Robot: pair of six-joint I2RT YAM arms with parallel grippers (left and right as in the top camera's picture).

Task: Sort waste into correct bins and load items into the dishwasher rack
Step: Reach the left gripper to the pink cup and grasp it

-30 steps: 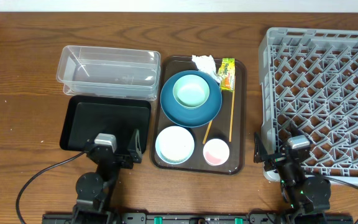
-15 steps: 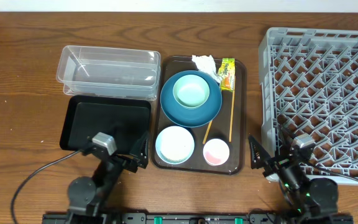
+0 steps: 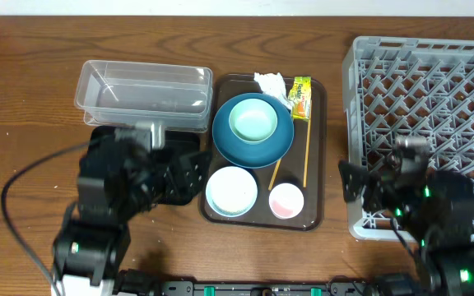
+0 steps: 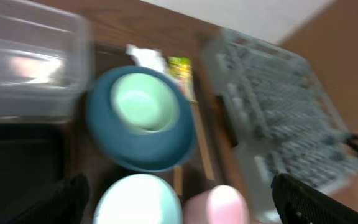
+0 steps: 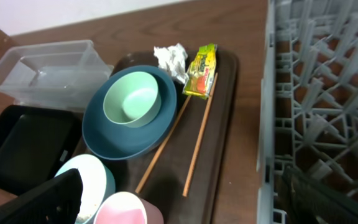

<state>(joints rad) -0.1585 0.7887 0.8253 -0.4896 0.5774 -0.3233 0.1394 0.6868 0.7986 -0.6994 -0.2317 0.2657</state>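
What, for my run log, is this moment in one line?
left gripper: open, beside white bowl | right gripper: open, at dishwasher rack edge | tissue, snack wrapper: on serving tray

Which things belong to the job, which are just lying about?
Job: crumpled white tissue, yellow-green snack wrapper, clear plastic tub, black tray, blue dish, pale green bowl, white bowl, pink cup, wooden chopsticks, grey lattice rack.
Lying about: dark-brown serving tray.
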